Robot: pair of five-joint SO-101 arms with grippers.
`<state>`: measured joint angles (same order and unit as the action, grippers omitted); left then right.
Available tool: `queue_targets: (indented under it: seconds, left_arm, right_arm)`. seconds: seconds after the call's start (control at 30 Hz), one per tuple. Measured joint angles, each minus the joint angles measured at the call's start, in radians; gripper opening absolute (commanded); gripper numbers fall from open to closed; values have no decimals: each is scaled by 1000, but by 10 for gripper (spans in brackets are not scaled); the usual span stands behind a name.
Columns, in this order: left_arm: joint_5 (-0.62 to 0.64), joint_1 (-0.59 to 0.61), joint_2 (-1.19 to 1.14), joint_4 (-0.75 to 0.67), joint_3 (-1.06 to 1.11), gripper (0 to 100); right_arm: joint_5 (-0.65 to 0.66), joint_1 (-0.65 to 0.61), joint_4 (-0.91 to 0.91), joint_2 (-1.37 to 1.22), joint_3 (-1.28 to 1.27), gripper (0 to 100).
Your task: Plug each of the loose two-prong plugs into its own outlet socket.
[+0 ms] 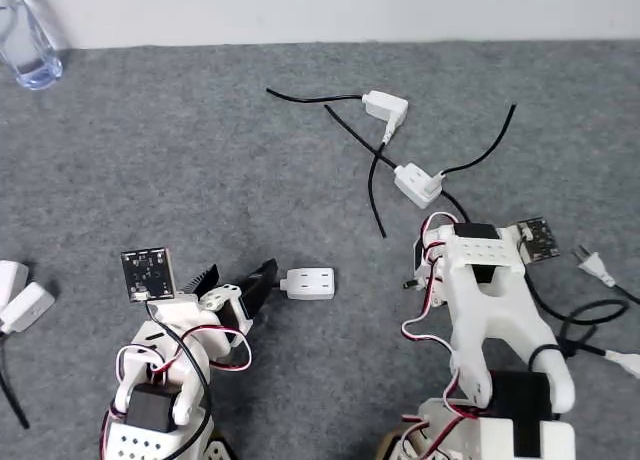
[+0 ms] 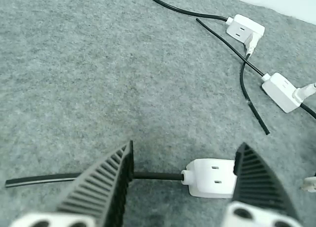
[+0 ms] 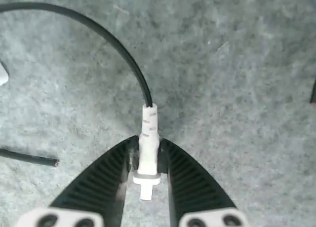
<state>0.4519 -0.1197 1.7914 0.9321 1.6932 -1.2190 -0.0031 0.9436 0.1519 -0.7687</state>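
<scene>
On grey felt (image 1: 150,130), a plug (image 3: 149,121) is being clamped in the right gripper (image 3: 148,142); left of an outlet socket (image 2: 212,177), the left gripper (image 2: 186,148) is being held above the table, fingers (image 2: 106,187) spread. Seemingly, prong alignment is being awaited.

Robotics lab or hobby test bench. Signs: tabletop (image 1: 150,150) covered in grey felt mat, plain white wall (image 1: 350,10) behind; two small white plastic arms side by side, left arm (image 1: 160,380) and right arm (image 1: 490,310), with servo wires (image 1: 425,320) in red, white, black running bare outside shells; bare circuit board (image 1: 146,270) mounted at each wrist; white sockets (image 1: 310,282) and plug (image 3: 148,143) on short black cords with cut ends, wired to nothing; clear bottle (image 1: 28,40) at far corner
</scene>
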Motion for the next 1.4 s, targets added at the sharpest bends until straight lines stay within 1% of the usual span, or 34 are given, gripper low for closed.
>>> queue_targets:
  seconds: [0.07,0.13,0.23,0.4,0.47,0.6,0.73,0.87,0.97,1.07,1.13,1.2,1.33,1.37,1.4]
  left_arm:
    - [0,0,0,0,0,311]
    - [0,0,0,0,0,311]
    - [0,0,0,0,0,311]
    - [0,0,0,0,0,311]
    - [0,0,0,0,0,311]
    - [0,0,0,0,0,311]
    - [0,0,0,0,0,311]
    - [0,0,0,0,0,311]
    - [0,0,0,0,0,311]
    - [0,0,0,0,0,311]
    - [0,0,0,0,0,311]
    - [0,0,0,0,0,311]
    - [0,0,0,0,0,311]
    - [0,0,0,0,0,311]
    - [0,0,0,0,0,311]
  right_arm:
    - [72,-18,0,0,0,29]
    - [140,-31,0,0,0,88]
    - [181,-46,0,0,0,234]
    - [195,-77,20,0,0,502]
    - [195,-80,21,0,0,592]
    - [195,-75,29,0,0,735]
    - [216,-80,68,9,2,826]
    - [351,-78,161,84,38,833]
    - [514,-86,203,152,71,834]
    - [730,-81,241,221,74,833]
    - [898,-81,285,262,74,833]
    - [1126,-81,370,285,74,833]
    - [1682,-52,551,299,54,833]
    - [1800,-35,569,299,52,833]
    - [1886,-14,574,299,52,833]
